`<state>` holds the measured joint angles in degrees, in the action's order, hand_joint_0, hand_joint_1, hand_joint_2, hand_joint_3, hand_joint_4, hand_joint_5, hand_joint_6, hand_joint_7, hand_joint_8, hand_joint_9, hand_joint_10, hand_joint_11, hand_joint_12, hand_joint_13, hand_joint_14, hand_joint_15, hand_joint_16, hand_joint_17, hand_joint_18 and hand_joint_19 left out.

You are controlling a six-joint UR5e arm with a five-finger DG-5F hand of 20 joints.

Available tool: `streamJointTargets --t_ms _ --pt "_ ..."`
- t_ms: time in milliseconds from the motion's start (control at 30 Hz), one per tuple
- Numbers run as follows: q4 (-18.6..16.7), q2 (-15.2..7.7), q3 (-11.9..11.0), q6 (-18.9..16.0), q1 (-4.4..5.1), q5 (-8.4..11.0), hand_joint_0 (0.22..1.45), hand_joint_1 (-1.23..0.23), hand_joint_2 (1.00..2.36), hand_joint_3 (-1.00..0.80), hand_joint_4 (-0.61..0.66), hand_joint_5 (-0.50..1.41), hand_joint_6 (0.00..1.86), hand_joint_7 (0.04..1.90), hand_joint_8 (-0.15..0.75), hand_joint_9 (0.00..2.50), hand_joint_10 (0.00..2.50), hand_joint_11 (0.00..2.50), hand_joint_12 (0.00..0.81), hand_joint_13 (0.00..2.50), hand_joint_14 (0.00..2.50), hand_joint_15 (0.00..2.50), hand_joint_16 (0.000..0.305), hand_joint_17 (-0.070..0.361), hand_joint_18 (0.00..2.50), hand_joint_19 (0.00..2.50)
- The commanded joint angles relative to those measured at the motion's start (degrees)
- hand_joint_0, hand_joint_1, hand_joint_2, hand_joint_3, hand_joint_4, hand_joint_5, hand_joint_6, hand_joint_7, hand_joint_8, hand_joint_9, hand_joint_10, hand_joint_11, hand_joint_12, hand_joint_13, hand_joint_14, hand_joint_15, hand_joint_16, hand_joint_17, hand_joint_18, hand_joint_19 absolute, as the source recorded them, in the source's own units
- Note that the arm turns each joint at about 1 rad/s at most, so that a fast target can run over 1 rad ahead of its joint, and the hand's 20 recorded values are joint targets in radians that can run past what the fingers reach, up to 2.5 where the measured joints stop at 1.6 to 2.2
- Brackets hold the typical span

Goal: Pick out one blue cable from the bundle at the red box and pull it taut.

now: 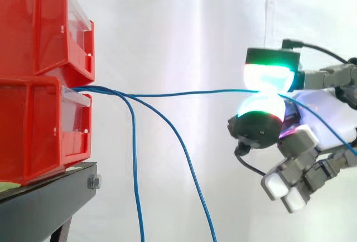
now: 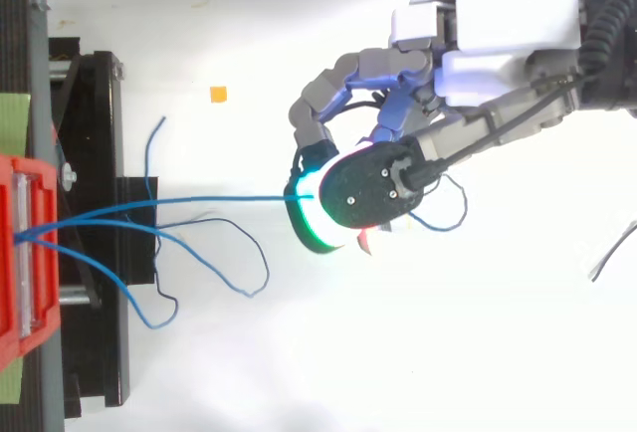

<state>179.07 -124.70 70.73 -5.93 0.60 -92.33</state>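
Glowing fingers (image 1: 269, 76) of the hand (image 1: 326, 114) are pinched on one thin blue cable (image 1: 184, 93), which is stretched nearly level to the lower red plastic box (image 1: 33, 130). Pulling step judged in hand; a short pull away from the box is called for.

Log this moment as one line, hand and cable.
hand: shut on blue cable | run: nearly straight from red bin to hand | other blue cables: hanging slack

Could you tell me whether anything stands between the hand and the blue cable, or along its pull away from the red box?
Nothing visible does. The hand pinches the blue cable, which runs free from the red box; the other cables hang below it.
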Motion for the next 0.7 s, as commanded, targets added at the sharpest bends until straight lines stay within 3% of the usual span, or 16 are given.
streamJointTargets --t_ms 0,133,233,667 --pt "-3.3 0.1 0.9 0.2 0.11 2.15 0.68 -0.7 1.03 -0.13 -0.26 -0.21 0.93 1.32 0.236 1.06 0.02 0.71 0.277 0.75 0.01 0.34 0.031 0.071 0.45 0.52" --pt "-4.5 0.1 0.8 0.2 0.37 5.58 0.66 -0.69 1.03 -0.22 -0.14 -0.22 0.91 1.26 0.228 1.06 0.02 0.71 0.277 0.75 0.01 0.34 0.036 0.081 0.41 0.48" --pt "-4.5 0.0 0.8 0.2 0.55 6.72 0.65 -0.69 1.03 -0.22 -0.15 -0.22 0.91 1.27 0.227 1.06 0.02 0.72 0.277 0.75 0.01 0.35 0.035 0.079 0.41 0.49" --pt "-4.8 0.0 0.9 0.2 0.72 7.43 0.65 -0.69 1.03 -0.16 -0.17 -0.2 0.92 1.3 0.224 1.12 0.02 0.73 0.225 0.73 0.02 0.43 0.021 0.048 0.27 0.53"
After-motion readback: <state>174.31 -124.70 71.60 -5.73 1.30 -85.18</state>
